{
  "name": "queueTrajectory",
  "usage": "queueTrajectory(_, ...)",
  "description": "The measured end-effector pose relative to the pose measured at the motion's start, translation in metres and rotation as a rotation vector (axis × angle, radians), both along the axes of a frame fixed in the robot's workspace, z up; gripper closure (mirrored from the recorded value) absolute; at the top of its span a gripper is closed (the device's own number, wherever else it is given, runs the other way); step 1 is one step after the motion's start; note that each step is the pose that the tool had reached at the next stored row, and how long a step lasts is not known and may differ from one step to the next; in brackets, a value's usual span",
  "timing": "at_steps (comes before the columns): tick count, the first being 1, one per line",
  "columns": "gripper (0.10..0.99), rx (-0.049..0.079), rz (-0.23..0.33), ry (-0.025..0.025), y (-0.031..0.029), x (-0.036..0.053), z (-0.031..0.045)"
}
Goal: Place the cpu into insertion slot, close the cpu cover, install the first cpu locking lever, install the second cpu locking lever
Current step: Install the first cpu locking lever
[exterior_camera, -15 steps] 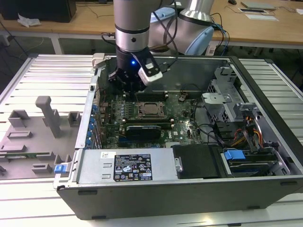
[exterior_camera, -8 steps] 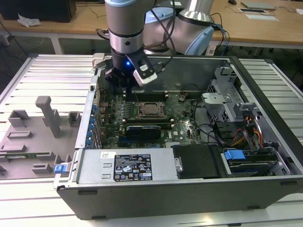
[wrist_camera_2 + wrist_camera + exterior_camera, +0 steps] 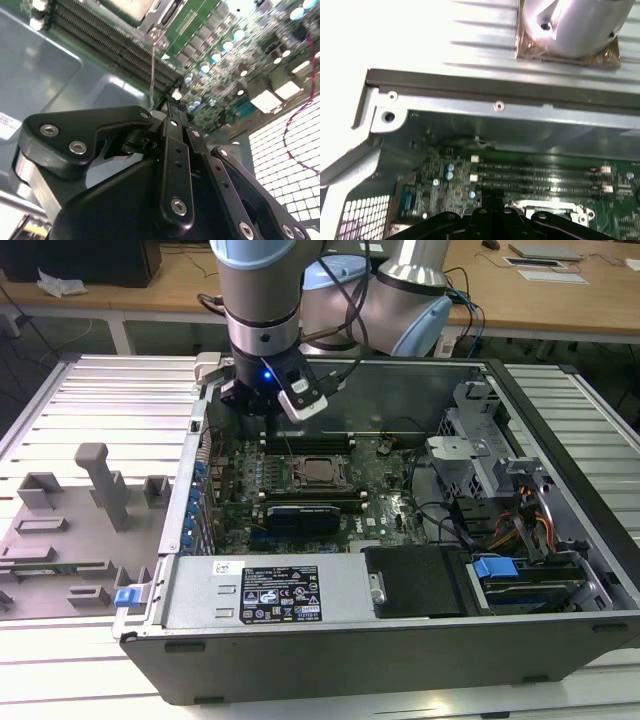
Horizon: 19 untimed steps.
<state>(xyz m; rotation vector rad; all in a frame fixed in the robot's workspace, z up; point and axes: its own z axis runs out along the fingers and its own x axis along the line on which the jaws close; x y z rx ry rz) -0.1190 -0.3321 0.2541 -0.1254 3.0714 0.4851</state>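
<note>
Cpu, a silvery-grey flat square chip [image 3: 322, 471], lies flat on the green circuit board [image 3: 200, 22], just below and beside the end effector [image 3: 167, 109]. A thin square silvery metal cpu cover [image 3: 147, 22] is lowered around it. The end effector's fingers stand together, clamped on a thin silvery wire locking lever [image 3: 152, 70], which rises from the cover's corner to the fingertips. Long narrow black memory slots [image 3: 100, 40] run close by.

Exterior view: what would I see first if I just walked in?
The big grey-and-blue robot arm reaching down into an open computer case. Inside lies a green motherboard, with the square metal cpu cover near its middle.
</note>
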Motion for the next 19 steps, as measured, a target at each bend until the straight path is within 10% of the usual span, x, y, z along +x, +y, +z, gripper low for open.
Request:
queueTrajectory(7,0.98,0.0,0.0,0.0,0.0,0.0158,0.0)
queueTrajectory(14,0.98,0.0,0.0,0.0,0.0,0.0517,-0.0001)
queueTrajectory(19,0.98,0.0,0.0,0.0,0.0,0.0549,-0.0001)
